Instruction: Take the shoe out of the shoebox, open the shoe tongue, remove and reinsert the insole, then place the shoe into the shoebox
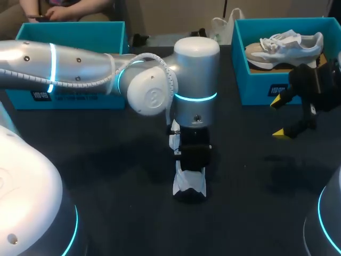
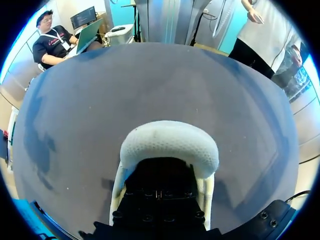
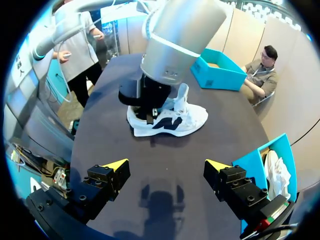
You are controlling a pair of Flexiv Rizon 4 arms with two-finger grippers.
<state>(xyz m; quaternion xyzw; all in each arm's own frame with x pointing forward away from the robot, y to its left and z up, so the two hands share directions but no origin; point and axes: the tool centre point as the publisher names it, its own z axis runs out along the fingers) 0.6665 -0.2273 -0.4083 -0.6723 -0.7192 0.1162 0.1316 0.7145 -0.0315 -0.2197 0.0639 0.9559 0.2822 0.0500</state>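
- On the dark matte table top (image 1: 106,160) you find a teal cardboard shoebox (image 1: 256,85) at the far right and a second teal cardboard box (image 1: 109,98) at the far left.
- The head view and the right wrist view let you look into the shoebox: a pale grey and white sneaker (image 1: 285,45) lies inside on its sole.
- Only the right wrist view gives you the side of the white low sneaker with black side panels (image 3: 170,120). It stands on its sole in the middle of the table, outside both boxes.
- The left gripper (image 1: 193,157) points straight down into the opening of this shoe. In the left wrist view its black body sits inside the white mesh rim of the shoe. It is closed.
- The right gripper (image 3: 166,167) hovers over bare table, well apart from the shoe, which lies ahead of it. Its jaws stand wide apart with nothing between them. In the head view it is just in front of the shoebox.
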